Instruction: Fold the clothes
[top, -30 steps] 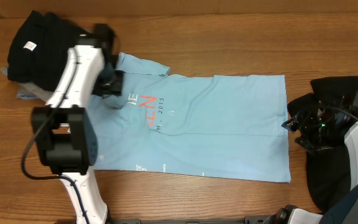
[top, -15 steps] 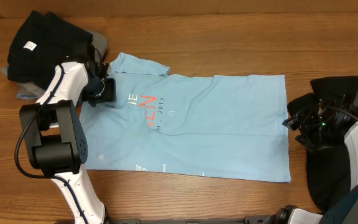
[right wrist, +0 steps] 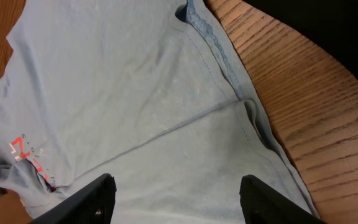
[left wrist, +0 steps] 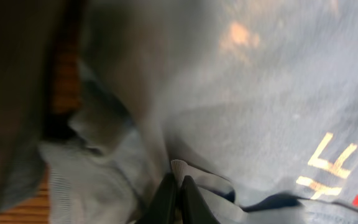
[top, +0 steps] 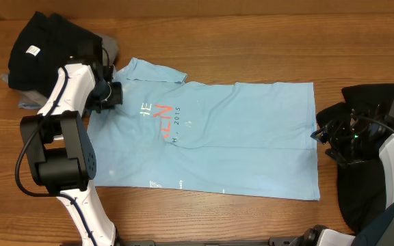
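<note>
Clamps left gripper (left wrist: 178, 186) tight on the shoulder edge of the light blue T-shirt (top: 238, 137), partly folded on the table (top: 252, 27); hangs right gripper (right wrist: 182, 196) agape by the hem. One side is already folded over the chest; next calls for letting go of that edge.

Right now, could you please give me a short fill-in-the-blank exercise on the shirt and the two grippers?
The left gripper is ___ on the light blue T-shirt near its collar.
The right gripper holds its jaws ___ above the shirt's bottom edge, gripping nothing.
The shirt's chest lettering is white and ___.
Missing words: shut; open; red.
</note>
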`<state>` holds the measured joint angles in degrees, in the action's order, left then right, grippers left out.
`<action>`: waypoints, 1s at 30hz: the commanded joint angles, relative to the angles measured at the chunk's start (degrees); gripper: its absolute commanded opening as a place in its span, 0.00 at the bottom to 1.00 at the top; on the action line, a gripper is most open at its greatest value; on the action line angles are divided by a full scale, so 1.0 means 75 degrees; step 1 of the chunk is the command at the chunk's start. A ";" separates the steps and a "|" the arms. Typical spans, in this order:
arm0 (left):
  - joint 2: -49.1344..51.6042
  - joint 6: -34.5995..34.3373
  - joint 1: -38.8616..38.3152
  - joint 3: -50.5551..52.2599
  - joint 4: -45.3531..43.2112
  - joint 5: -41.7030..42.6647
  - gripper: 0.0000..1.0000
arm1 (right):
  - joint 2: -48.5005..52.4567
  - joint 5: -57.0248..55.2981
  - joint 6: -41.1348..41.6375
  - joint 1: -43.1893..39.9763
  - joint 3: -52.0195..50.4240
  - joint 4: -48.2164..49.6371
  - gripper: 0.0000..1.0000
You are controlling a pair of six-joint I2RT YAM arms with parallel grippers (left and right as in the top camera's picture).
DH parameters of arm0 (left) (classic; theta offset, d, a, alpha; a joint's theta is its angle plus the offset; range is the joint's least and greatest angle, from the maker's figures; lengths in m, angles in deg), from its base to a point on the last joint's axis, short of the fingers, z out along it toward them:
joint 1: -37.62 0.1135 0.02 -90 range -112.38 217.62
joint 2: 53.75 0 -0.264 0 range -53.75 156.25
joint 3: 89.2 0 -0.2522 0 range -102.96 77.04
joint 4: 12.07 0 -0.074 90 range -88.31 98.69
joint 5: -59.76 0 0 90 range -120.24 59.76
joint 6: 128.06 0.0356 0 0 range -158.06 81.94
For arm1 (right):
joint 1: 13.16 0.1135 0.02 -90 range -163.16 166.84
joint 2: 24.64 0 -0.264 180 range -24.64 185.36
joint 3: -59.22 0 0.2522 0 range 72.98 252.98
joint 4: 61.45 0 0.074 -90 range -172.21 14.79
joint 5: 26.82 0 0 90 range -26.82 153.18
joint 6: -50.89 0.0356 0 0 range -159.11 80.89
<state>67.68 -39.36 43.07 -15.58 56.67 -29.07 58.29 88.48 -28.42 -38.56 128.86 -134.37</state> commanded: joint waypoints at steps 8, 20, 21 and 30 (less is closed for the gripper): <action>-0.0079 -0.0210 -0.0015 -0.0752 0.0478 -0.0236 0.59 | 0.0000 0.0035 -0.0012 0.0038 0.0146 0.0058 0.69; -0.0079 0.1070 -0.0259 -0.0933 0.1020 0.2445 0.42 | 0.0026 0.0303 0.0233 0.0187 0.0181 0.0889 0.68; -0.0079 0.1067 -0.0315 -0.1037 0.1029 0.2460 0.44 | 0.0058 0.0300 0.0233 0.0277 0.0221 0.0953 0.70; -0.0079 0.1209 -0.0796 -0.2789 0.1335 0.3217 0.77 | 0.1265 0.0294 0.0638 0.0921 0.1207 0.1923 0.72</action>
<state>67.68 -32.34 38.37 -31.32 65.83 -9.90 64.00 90.03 -25.27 -32.84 133.75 -122.46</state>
